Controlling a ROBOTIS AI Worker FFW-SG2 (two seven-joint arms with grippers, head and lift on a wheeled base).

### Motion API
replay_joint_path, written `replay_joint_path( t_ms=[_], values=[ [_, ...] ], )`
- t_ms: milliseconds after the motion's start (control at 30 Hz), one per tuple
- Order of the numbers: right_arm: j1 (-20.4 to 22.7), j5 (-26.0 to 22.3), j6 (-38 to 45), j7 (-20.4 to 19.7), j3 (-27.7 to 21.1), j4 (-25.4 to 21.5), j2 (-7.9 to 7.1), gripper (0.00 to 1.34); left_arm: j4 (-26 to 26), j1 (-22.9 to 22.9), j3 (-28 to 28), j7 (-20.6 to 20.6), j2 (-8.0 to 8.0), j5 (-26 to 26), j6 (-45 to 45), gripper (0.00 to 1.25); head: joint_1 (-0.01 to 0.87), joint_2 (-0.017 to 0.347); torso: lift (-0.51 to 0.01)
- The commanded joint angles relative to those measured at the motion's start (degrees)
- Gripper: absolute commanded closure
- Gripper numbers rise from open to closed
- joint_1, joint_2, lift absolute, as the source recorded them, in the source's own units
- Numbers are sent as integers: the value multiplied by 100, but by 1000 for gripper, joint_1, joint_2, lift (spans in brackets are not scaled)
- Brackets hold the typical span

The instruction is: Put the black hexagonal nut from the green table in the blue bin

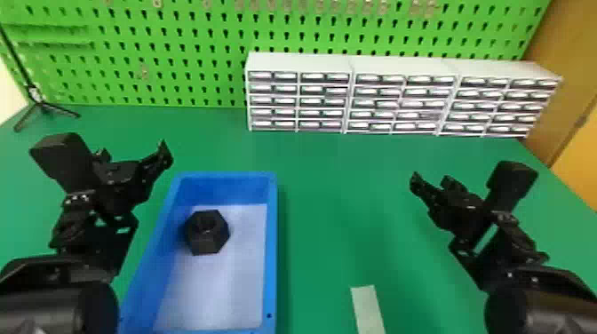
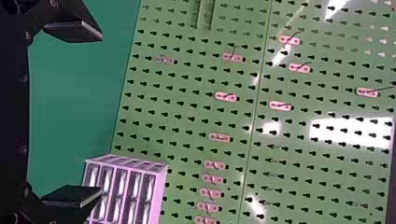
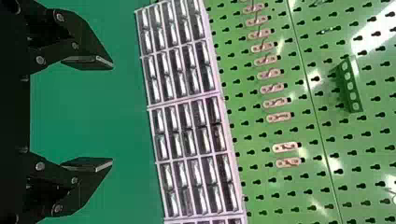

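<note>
The black hexagonal nut (image 1: 207, 233) lies on the pale floor of the blue bin (image 1: 272, 248), toward the bin's far left part. Left of the bin, above the green table (image 1: 337, 213), is my left gripper (image 1: 135, 155); its fingers stand wide apart in the left wrist view, where the left gripper (image 2: 100, 114) holds nothing. My right gripper (image 1: 431, 180) is over the table's right side, well away from the bin. In the right wrist view the right gripper (image 3: 112, 114) is open too, with bare table between its fingers.
White drawer cabinets (image 1: 399, 97) line the back of the table before a green pegboard (image 1: 177, 57). A small black tripod (image 1: 42, 103) stands at the far left. A pale strip (image 1: 368, 308) lies on the table right of the bin, near the front.
</note>
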Motion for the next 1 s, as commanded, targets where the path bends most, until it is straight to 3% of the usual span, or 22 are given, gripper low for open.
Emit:
replay_joint_path(
  t_ms=[0,333,967],
  values=[
    [-15,-2,0,0,4,0,-21,524,0,7,-17,12,0,-36,-25,125,692,8,-97],
    [-24,-108,8,0,84,0,-109,522,0,-2,-52,21,0,-80,-77,125,692,8,-97],
    [12,-125,105,0,92,-158,-83,521,35,-28,-61,21,9,-18,-86,125,692,8,-97]
  ],
)
